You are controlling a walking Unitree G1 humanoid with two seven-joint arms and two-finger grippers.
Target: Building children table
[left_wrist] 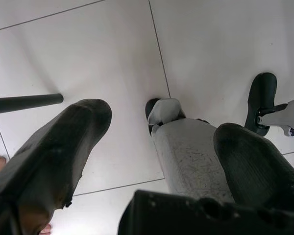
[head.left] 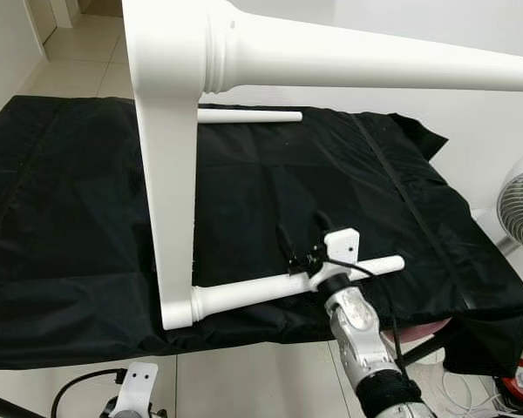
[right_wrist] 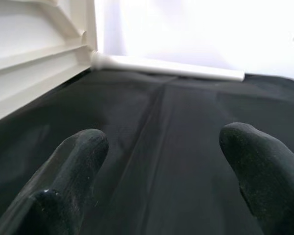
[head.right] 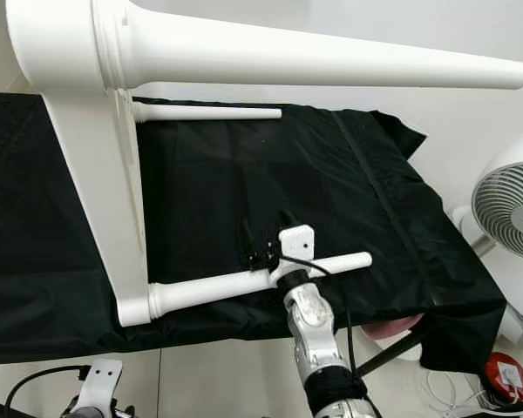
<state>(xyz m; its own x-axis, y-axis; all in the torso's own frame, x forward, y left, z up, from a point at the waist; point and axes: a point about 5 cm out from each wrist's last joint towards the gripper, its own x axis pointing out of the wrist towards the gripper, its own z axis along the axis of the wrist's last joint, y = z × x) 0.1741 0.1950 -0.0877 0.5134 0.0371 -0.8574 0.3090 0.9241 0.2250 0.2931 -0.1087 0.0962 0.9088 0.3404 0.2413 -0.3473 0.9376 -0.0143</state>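
The white children's table lies on its side on a black cloth [head.left: 61, 218], its top [head.left: 166, 192] standing as an upright board. Three tapered legs point right: one high and close to my head [head.left: 375, 65], one low near the cloth's front edge [head.left: 253, 296], one at the back [head.left: 248, 115]. My right gripper [head.left: 303, 233] reaches over the low leg, its fingers open just past it with nothing between them. In the right wrist view its fingers [right_wrist: 78, 156] frame bare cloth, the back leg [right_wrist: 171, 68] and the table's underside [right_wrist: 34, 54]. My left gripper [left_wrist: 164, 125] hangs open over the floor.
A white fan [head.left: 521, 209] stands to the right of the cloth. A red object [head.left: 519, 383] and cables lie on the tiled floor at the front right. The high leg spans the upper view. A black rod [left_wrist: 24, 103] and my own foot [left_wrist: 186, 156] are below my left gripper.
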